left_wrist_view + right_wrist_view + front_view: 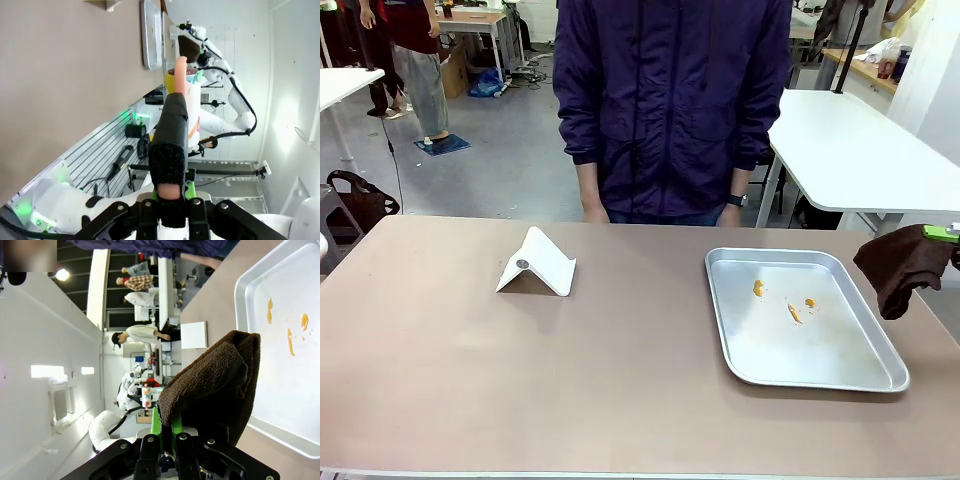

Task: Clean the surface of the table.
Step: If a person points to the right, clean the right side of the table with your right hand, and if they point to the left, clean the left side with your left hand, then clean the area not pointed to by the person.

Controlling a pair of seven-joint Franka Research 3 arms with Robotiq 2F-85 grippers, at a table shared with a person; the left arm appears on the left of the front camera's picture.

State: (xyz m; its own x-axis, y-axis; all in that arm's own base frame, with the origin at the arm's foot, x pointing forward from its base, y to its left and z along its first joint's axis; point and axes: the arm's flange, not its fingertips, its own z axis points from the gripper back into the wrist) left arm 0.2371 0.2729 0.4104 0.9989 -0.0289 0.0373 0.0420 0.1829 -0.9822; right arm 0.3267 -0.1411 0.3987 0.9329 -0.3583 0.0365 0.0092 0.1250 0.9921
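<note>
Right now the right gripper (pixel 165 426) is clamped on a brown cloth (pixel 900 265) beside the tray (pixel 717 305). The left gripper (pixel 170 192) pinches a long black-sleeved object (pixel 172 130); the table (pixel 520 380) stretches before the person (pixel 670 100).

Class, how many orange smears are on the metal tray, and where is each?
3, all in the far half of the tray: left smear, right smear, and a longer smear just nearer, between them. Tiny specks nearby may be more.

No word, label, brand, number or sign can be read in any view; what print there is stays too blurred.
</note>
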